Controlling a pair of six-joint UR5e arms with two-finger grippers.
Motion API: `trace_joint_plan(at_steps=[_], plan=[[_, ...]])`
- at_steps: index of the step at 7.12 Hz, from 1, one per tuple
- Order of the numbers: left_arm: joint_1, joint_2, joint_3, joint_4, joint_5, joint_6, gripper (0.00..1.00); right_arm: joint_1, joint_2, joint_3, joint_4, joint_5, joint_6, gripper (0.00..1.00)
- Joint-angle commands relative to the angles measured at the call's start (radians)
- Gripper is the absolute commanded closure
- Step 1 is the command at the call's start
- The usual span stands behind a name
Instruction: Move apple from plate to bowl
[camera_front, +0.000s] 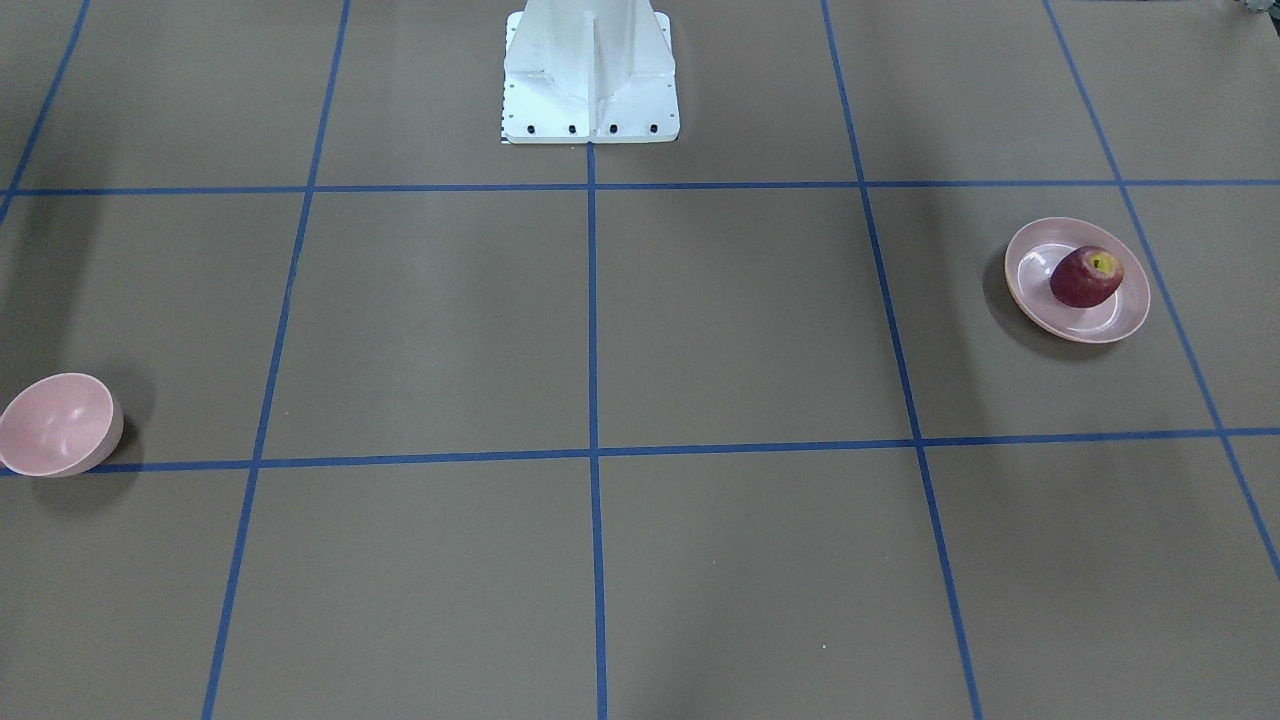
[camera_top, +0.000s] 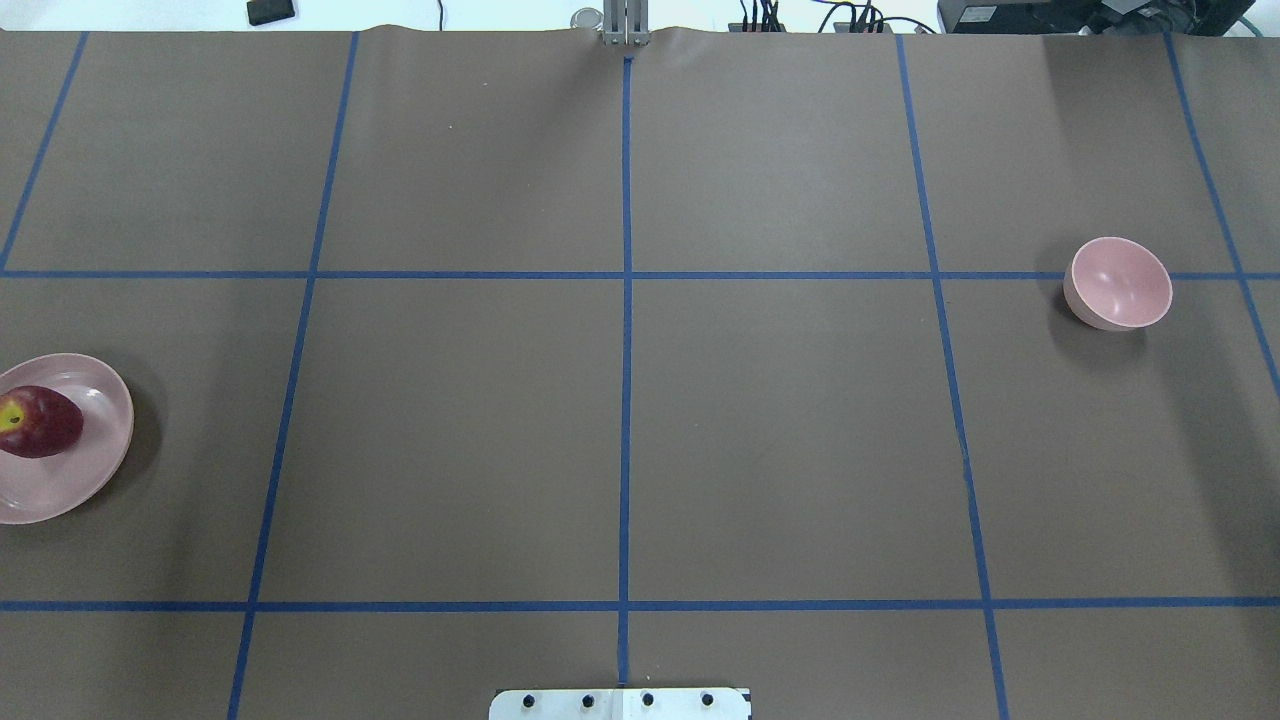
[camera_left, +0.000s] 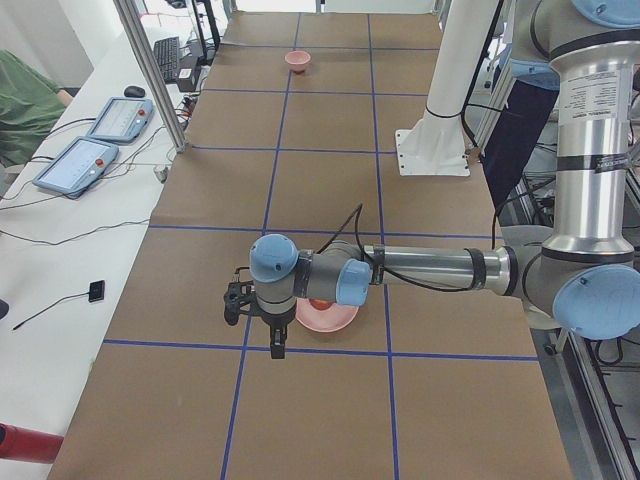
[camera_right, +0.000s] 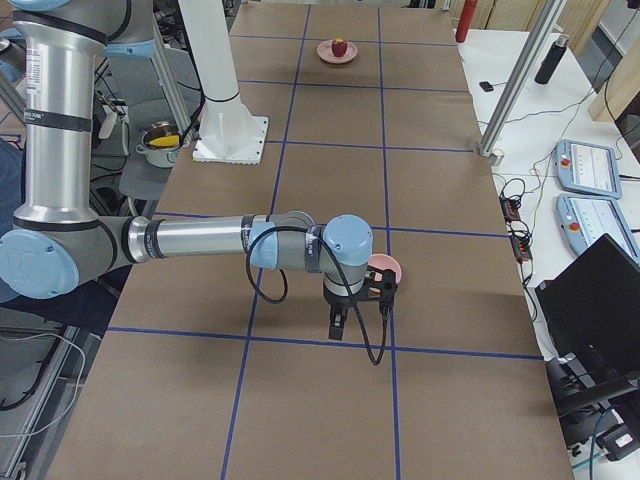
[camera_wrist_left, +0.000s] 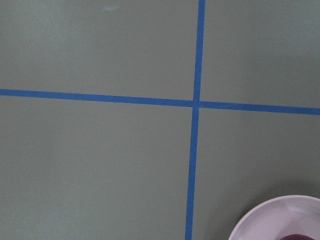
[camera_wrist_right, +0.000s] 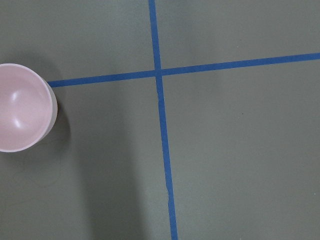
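The dark red apple (camera_front: 1086, 276) with a yellow stem patch lies on the wide pale pink plate (camera_front: 1085, 322), at the overhead view's far left (camera_top: 38, 421). The pale pink bowl (camera_front: 55, 423) stands empty at the overhead view's right (camera_top: 1120, 282). My left gripper (camera_left: 274, 345) shows only in the exterior left view, hovering beside the plate (camera_left: 330, 318); I cannot tell if it is open. My right gripper (camera_right: 336, 322) shows only in the exterior right view, hovering beside the bowl (camera_right: 385, 266); I cannot tell if it is open. The wrist views show the plate's edge (camera_wrist_left: 280, 220) and the bowl (camera_wrist_right: 20, 114).
The white robot pedestal (camera_front: 590, 70) stands at the table's robot-side middle. Blue tape lines grid the brown table. Teach pendants (camera_left: 110, 120) and a metal post (camera_left: 150, 70) stand on the side bench beyond the far edge.
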Motion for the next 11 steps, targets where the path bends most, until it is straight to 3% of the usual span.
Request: trace_joint_plan(at_steps=[1, 7, 10, 11], plan=[[0.000, 0.001, 0.001, -0.002, 0.001, 0.000, 0.01, 0.000, -0.002, 0.002, -0.003, 0.002, -0.003, 0.00], [0.000, 0.001, 0.002, 0.003, 0.009, -0.001, 0.01, -0.001, -0.012, 0.002, 0.006, 0.003, -0.001, 0.00], [0.000, -0.013, -0.005, -0.006, -0.002, -0.006, 0.01, -0.003, 0.097, -0.019, 0.006, 0.030, 0.026, 0.00], [0.000, -0.025, -0.002, -0.064, 0.000, -0.012, 0.01, -0.003, 0.106, -0.027, 0.009, 0.087, 0.051, 0.00]])
